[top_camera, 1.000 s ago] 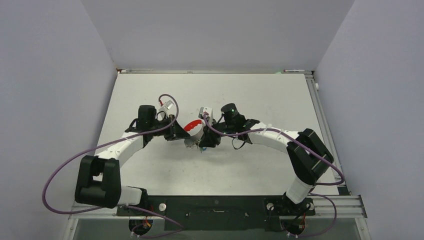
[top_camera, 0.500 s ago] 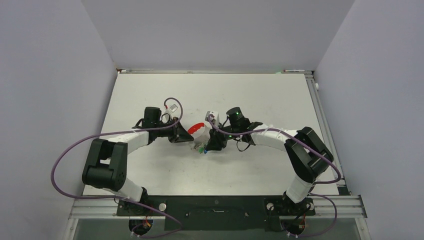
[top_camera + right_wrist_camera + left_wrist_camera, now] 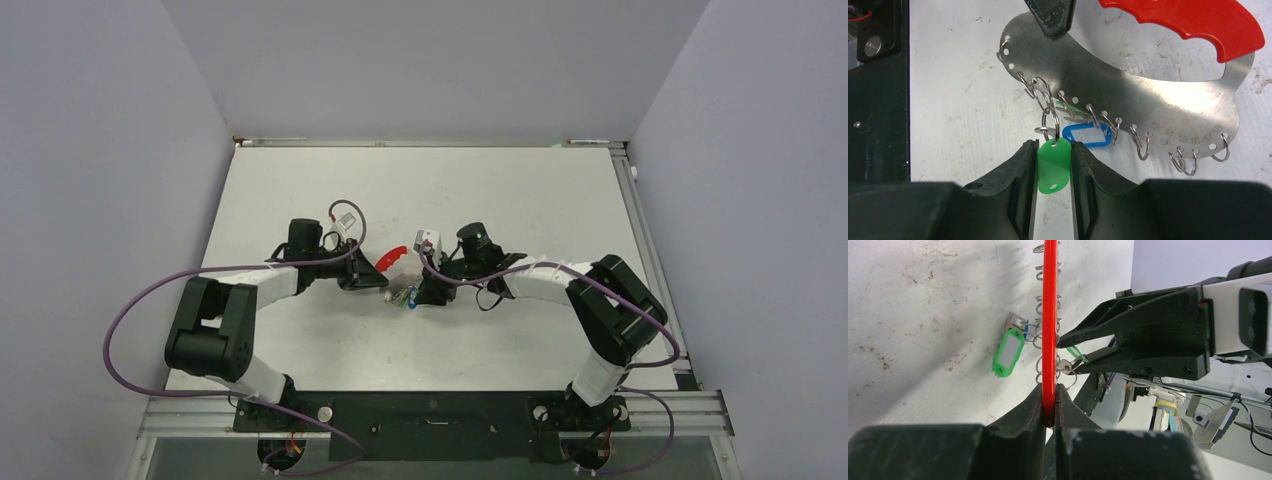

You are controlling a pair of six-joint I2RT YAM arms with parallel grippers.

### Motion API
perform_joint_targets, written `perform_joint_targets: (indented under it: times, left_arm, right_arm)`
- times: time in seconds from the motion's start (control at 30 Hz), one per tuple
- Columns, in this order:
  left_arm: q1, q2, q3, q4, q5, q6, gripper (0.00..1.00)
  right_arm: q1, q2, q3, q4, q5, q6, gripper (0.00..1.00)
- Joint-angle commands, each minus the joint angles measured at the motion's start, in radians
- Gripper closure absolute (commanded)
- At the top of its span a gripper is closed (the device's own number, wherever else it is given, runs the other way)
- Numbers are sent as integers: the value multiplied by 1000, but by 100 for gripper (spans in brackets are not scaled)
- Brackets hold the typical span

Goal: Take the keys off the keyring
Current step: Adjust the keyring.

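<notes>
Two grips at once
Left fingers (image 3: 1018, 415) clamp the red-handled silver metal keyring (image 3: 1158, 95) — right fingers (image 3: 1020, 170) squeeze a green plastic key tag (image 3: 1054, 167).

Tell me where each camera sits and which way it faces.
Top external: above and behind the bases, facing down at the white table; left arm and right arm both show.
Left wrist: sits behind the left gripper, shut on the red-handled metal plate, facing the right gripper.
Right wrist: sits behind its own fingers, pinching a green oblong plastic key tag, facing the table and silver metal keyring plate.
Shared: both wrist views show the red handle and the other arm's gripper.
</notes>
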Motion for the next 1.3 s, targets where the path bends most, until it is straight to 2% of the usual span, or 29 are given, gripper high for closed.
perform_joint_targets:
  times: [0.0, 0.13, 0.2, 0.3, 0.53, 0.7, 0.83, 1.0, 1.27]
  left_arm:
    - [1, -99, 23, 53, 25, -6, 100]
    - [-5, -175, 97, -72, 1, 34, 100]
    - [-5, -204, 141, -154, -9, 47, 100]
    - [-4, -256, 171, -180, -11, 17, 100]
    - [-2, -356, 253, -180, -41, -71, 100]
    - [0, -394, 259, -145, -64, -153, 100]
    - [13, -413, 231, -100, -73, -210, 100]
    - [47, -429, 200, -7, -70, -298, 100]
    - [48, -431, 200, 26, -51, -316, 100]
  right_arm:
    - [-25, -53, -35, 155, 34, -30, 95]
    - [-8, -59, -23, 243, 38, -22, 95]
    - [-4, -68, -9, 282, 36, -8, 91]
    - [-7, -83, 12, 360, 35, 50, 81]
    - [-10, -107, 30, 460, 8, 102, 69]
    - [-9, -140, 17, 531, 19, 146, 54]
    - [-7, -153, -3, 602, 28, 205, 49]
    - [3, -159, -16, 619, 8, 214, 48]
    - [6, -136, -16, 694, -43, 251, 41]
